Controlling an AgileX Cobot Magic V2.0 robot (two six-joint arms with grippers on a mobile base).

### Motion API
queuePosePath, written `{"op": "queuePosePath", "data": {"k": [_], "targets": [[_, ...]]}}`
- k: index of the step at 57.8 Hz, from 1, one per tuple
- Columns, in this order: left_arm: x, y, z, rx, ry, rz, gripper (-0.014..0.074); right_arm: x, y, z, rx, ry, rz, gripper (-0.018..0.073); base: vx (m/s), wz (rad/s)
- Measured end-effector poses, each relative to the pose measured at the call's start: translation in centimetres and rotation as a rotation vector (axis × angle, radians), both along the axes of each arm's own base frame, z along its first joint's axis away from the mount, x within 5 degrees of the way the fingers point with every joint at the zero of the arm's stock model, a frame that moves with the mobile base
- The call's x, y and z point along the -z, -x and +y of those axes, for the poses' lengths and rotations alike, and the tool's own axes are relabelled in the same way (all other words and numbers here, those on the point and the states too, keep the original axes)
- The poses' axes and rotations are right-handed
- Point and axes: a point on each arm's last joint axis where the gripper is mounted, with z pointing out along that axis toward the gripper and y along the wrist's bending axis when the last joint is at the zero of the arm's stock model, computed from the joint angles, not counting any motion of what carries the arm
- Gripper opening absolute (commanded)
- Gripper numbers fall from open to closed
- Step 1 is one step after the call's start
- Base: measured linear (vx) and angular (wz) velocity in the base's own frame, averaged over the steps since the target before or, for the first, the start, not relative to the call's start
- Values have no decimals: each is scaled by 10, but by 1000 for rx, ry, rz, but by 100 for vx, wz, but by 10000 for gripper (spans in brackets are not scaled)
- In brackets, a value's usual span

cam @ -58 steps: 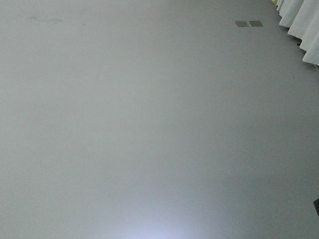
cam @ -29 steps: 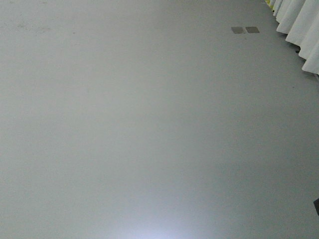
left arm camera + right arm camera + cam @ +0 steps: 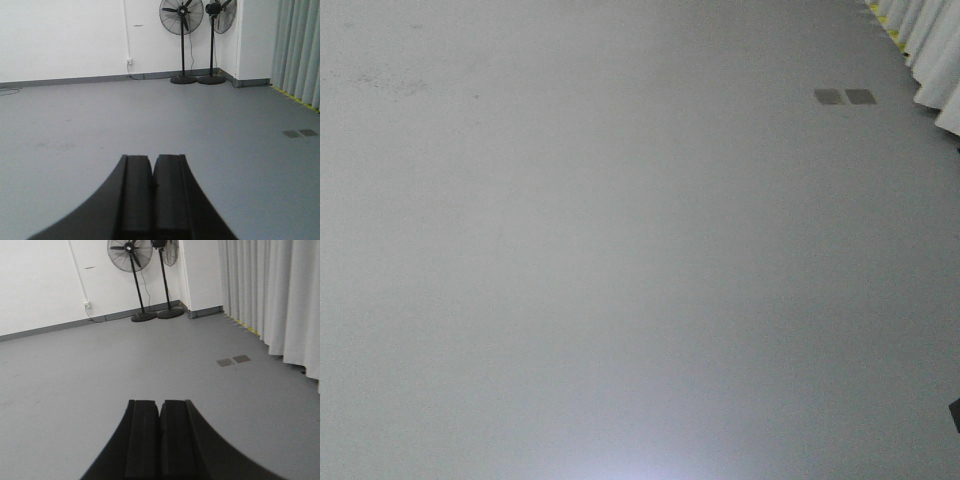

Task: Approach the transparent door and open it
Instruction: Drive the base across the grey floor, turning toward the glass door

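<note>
Left pincer (image 3: 152,165) is sitting pinched tight on nothing, with two fans (image 3: 181,20) standing far ahead of it and a curtain (image 3: 297,50) hanging off to its right. Right pincer (image 3: 160,407) is sitting squeezed together too, empty. No glass door is showing anywhere, so I'm guessing everything's left: finding it, driving over, opening it.

Grey floor (image 3: 620,250) stretches wide, two small square floor plates (image 3: 845,96) set flush in it, two pedestal fans (image 3: 182,47) standing at the far wall.
</note>
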Motion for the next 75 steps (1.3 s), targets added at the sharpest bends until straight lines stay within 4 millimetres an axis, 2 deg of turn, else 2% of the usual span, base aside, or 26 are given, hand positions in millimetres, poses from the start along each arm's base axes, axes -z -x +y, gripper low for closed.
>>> {"op": "queuePosePath", "data": {"k": [48,75], "targets": [[0,0,0,0,0,0,-6,0,0,0,0,0,0,-8,59,33],[0,0,0,0,0,0,-6,0,0,0,0,0,1,-8,62,64]]}}
